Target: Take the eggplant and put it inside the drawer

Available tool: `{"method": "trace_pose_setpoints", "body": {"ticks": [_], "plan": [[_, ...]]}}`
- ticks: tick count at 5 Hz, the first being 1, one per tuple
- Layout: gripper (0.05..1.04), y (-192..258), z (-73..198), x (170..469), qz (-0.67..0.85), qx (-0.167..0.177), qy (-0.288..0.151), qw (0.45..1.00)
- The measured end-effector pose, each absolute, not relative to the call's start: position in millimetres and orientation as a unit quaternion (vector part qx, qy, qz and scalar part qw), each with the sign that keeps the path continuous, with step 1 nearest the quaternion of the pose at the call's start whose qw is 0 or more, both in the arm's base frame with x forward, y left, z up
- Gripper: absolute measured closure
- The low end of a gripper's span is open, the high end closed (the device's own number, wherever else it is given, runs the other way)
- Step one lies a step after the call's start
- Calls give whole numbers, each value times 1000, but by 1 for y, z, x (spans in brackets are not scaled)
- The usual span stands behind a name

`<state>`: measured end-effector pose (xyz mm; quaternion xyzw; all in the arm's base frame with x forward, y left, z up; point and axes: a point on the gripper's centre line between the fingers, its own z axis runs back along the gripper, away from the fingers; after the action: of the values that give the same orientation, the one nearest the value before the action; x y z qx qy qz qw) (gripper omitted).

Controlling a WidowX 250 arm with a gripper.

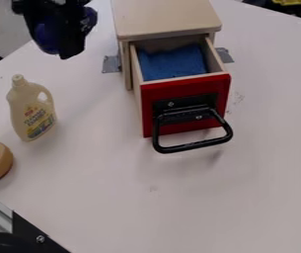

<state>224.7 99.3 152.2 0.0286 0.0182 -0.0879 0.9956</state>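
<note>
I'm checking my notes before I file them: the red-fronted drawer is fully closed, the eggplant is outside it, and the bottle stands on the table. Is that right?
Not quite: the red-fronted drawer is pulled open, with something blue inside, as the camera view shows. The eggplant is outside it, and the bottle stands on the table.

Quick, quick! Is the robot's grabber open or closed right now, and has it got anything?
Gripper: closed on the purple eggplant, holding it up at the upper left.
</note>
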Motion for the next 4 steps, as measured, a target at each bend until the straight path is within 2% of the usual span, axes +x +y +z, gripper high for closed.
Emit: {"method": "trace_pose_setpoints", "body": {"ticks": [1, 2, 4], "plan": [[304, 94, 150, 230, -103, 29, 15, 994], [304, 88, 144, 236, -95, 16, 18, 995], [304, 78, 145, 265, -103, 15, 12, 994]]}}
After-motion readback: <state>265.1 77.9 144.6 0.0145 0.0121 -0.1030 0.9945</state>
